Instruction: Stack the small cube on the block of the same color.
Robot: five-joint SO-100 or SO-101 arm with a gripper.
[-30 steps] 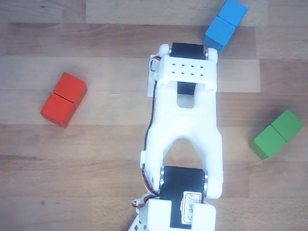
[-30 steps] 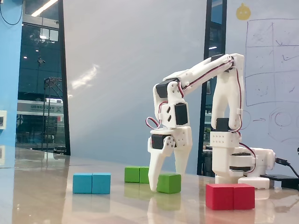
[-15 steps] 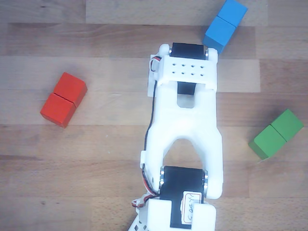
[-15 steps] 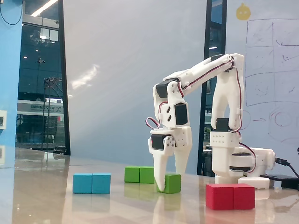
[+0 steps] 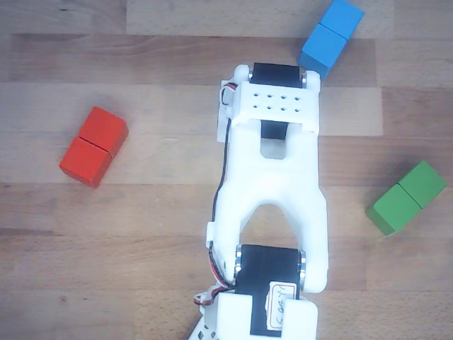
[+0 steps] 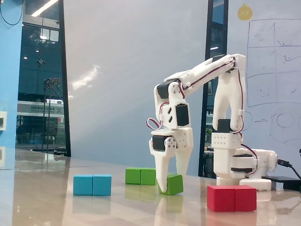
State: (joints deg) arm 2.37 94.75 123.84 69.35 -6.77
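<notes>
We are low on the wooden surface [image 6: 42,197] in the fixed view, and the white arm [image 6: 207,75] bends over and down with its claw [image 6: 171,181] pointing straight at the boards. The fingers [image 6: 163,176] stand a little apart, and the small cube [image 6: 174,184] sits right at their tips, tilted, one corner lifted; we cannot tell from this side whether the fingers are actually pressing on it or merely standing beside it. Just behind and to the left in that view lies the block [image 6: 140,176], green, flat on the surface, its seam showing down the middle, close to the cube but not touching as far as we can see. Further left rests the blue block [image 6: 92,185], and nearest the camera on the right the red block [image 6: 232,198]. From the other view, looking down, the arm [image 5: 272,184] fills the middle and hides the claw and the small cube entirely; the block [image 5: 407,197] lies at the right edge, the red block [image 5: 93,146] at the left, the blue block [image 5: 331,36] at the top. A white label [image 5: 278,312] on the black motor carries handwriting we cannot read. On the wall behind, a whiteboard [image 6: 275,70] shows faint sketches, also illegible.
</notes>
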